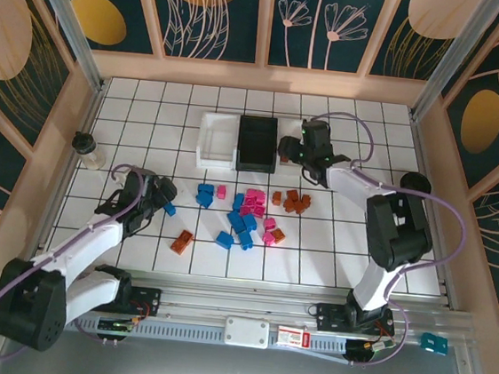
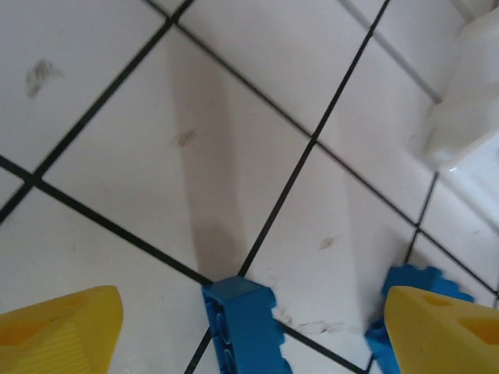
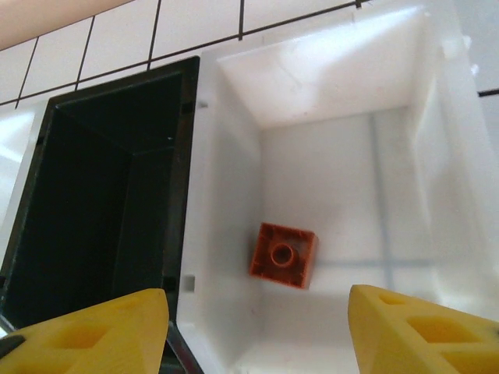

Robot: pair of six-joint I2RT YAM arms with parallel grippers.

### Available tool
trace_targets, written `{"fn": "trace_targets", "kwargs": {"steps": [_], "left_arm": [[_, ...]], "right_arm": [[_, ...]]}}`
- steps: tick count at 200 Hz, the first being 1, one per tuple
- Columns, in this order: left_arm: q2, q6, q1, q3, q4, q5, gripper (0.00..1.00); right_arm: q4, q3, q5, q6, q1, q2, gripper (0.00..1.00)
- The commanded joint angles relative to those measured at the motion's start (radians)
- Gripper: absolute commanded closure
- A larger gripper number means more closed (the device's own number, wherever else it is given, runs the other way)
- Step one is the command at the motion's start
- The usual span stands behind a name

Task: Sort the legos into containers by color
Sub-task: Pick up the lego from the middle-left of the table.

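My right gripper (image 3: 261,335) hangs open over a white container (image 3: 437,156). One orange-brown lego (image 3: 283,255) lies upside down on that container's floor, free of both fingers. The black container (image 3: 101,202) stands right beside it, and another white container (image 1: 217,139) is on the black one's (image 1: 257,141) far side. My left gripper (image 2: 251,331) is open and low over the tiles, with a blue lego (image 2: 242,323) between its yellow fingers and untouched. A second blue lego (image 2: 413,284) peeks from behind the right finger. In the top view the right gripper (image 1: 306,155) covers its container.
Loose legos lie mid-table: blue ones (image 1: 238,226), pink ones (image 1: 253,202), orange-brown ones (image 1: 294,201), plus a lone orange-brown one (image 1: 181,242). A lidded cup (image 1: 88,149) stands at the left edge. Wooden walls ring the tiled floor.
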State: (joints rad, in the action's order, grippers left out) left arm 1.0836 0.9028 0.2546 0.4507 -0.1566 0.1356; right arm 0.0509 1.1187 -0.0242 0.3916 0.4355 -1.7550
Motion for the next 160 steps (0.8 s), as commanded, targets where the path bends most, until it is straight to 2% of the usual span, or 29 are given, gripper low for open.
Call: {"fn": "trace_targets", "kwargs": {"steps": [1, 58, 89, 129, 160], "left_arm": [[0.080, -0.011, 0.006, 0.004, 0.057, -0.068, 0.20], [0.210, -0.016, 0.010, -0.004, 0.139, -0.085, 0.43], [0.231, -0.016, 0.012, -0.015, 0.155, -0.099, 0.61], [0.181, -0.025, 0.012, -0.009, 0.132, -0.105, 0.87], [0.123, -0.044, 0.031, 0.084, 0.091, -0.124, 0.90]], "right_arm": [[0.052, -0.055, 0.004, 0.015, 0.005, 0.060, 0.37], [0.087, -0.181, 0.004, 0.017, 0.003, 0.166, 0.37], [0.093, -0.236, 0.004, 0.018, 0.001, 0.214, 0.37], [0.106, -0.311, 0.002, 0.029, -0.007, 0.288, 0.37], [0.121, -0.388, 0.003, 0.044, -0.008, 0.372, 0.37]]}}
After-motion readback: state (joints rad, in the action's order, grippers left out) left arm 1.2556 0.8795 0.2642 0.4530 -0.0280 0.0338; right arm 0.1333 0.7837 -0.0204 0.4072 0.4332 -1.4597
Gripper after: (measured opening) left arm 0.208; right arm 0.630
